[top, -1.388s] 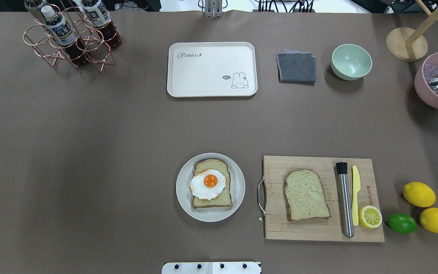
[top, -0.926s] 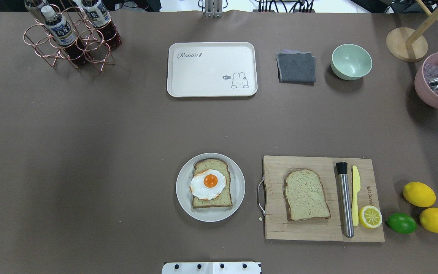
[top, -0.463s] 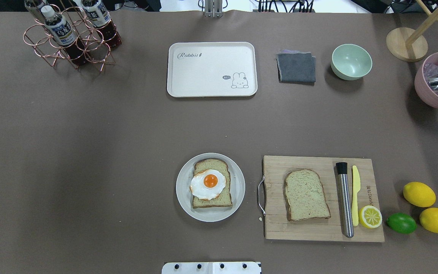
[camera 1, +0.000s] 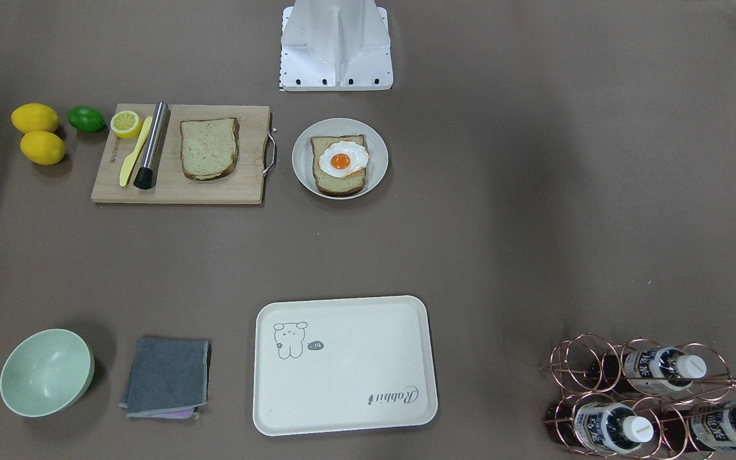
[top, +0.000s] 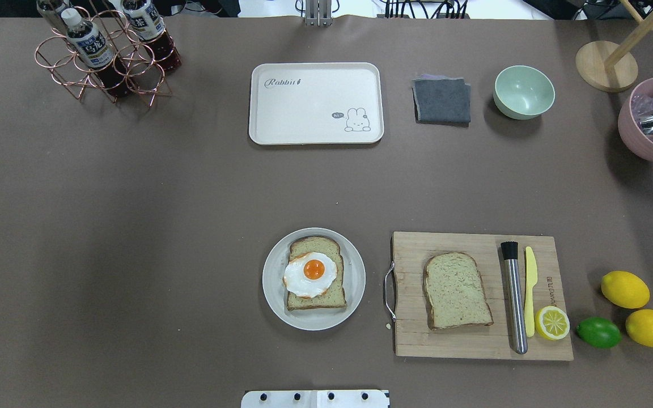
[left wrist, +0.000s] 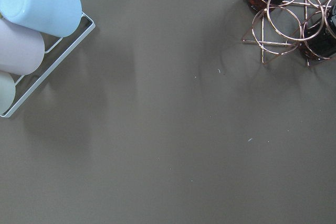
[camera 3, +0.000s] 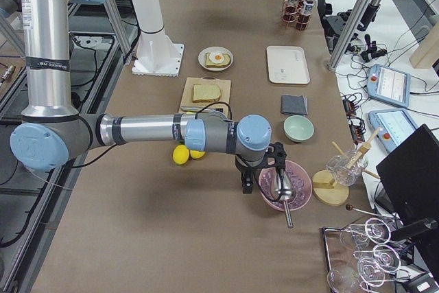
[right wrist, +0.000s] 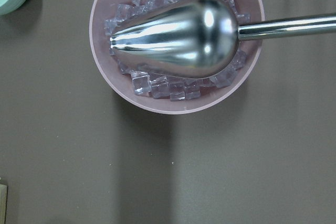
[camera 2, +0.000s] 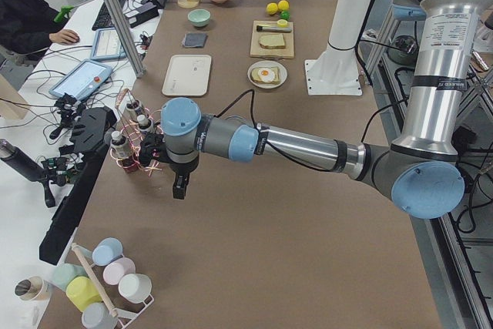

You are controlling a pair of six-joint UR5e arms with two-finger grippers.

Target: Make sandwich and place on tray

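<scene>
Nothing moved; glossy egg [top: 310, 275] tops speckled bread [top: 329, 299]; cannot tell left gripper [camera 2: 179, 187] or right gripper [camera 3: 245, 182] spread.

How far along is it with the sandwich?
About halfway. Done: the egg sits on one slice on the grey plate. In hand: nothing; the left pincer hangs by the bottle rack, the right pincer over the pink bowl. Left: the second slice, on the cutting board, goes on top, then the lot moves to the tray.

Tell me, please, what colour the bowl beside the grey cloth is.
The bowl is pale mint green, clearest in the overhead view.
</scene>
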